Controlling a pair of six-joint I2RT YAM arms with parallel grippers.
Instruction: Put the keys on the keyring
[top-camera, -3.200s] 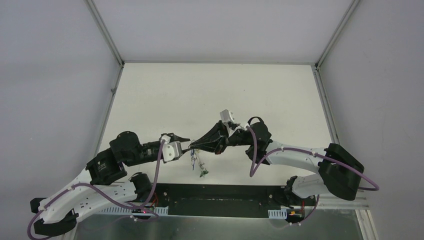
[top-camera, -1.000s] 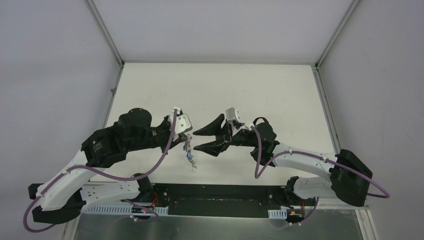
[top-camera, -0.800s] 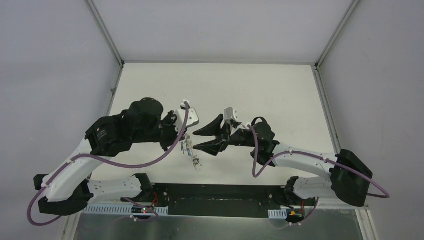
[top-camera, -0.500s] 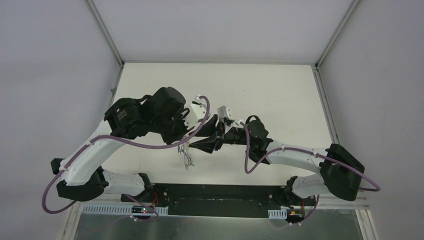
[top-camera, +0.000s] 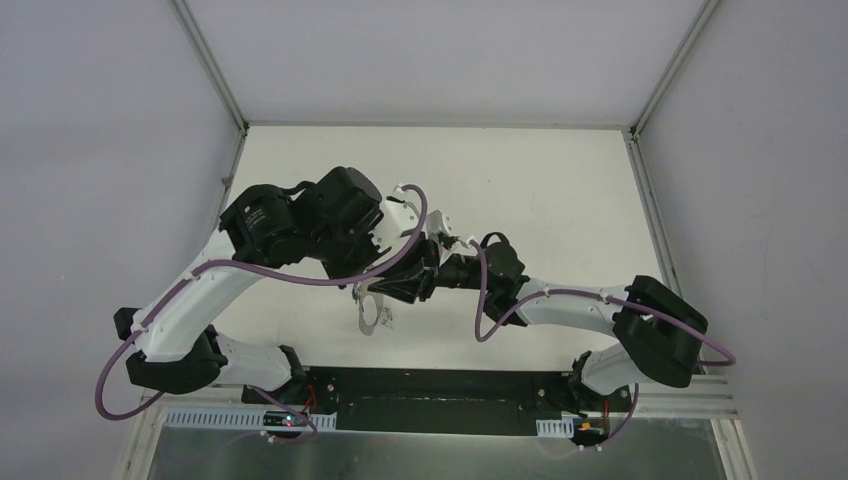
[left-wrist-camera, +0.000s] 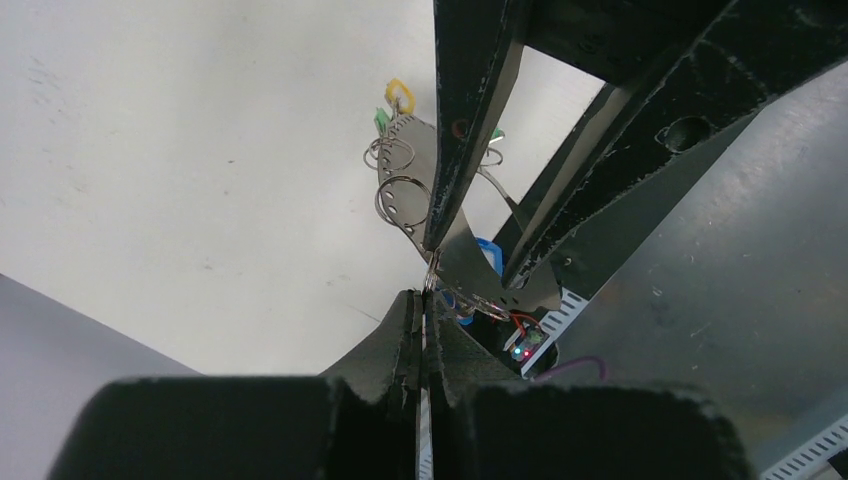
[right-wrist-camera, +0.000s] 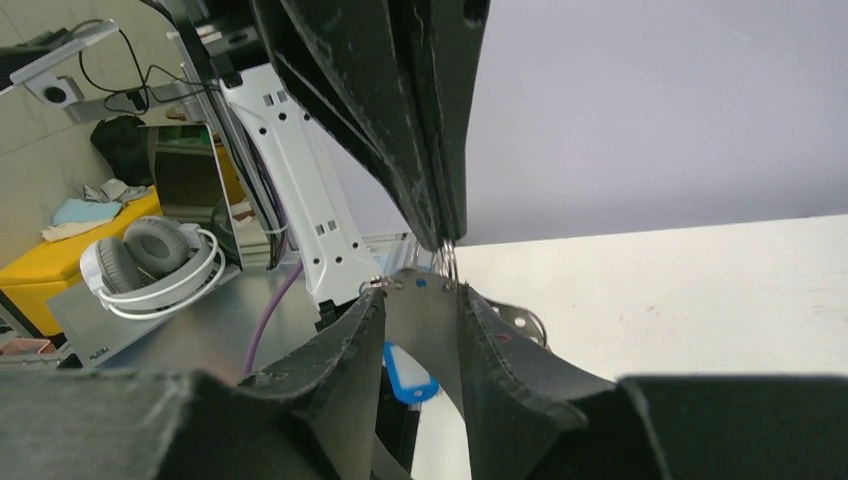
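Threading keys (left-wrist-camera: 487, 250): left fingers (left-wrist-camera: 405, 330) are pinching the keyring (top-camera: 362, 322), right fingers (right-wrist-camera: 350, 350) are sitting apart around its metal tab (right-wrist-camera: 422, 330), grip unclear; next needing a key lined up.

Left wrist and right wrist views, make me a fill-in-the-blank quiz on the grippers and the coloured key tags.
1. In the left wrist view, the left gripper is fully ___.
2. In the right wrist view, the key tag below the right gripper is ___.
3. In the left wrist view, the neighbouring tag just beside the yellow tag is ___.
Missing words: shut, blue, green.
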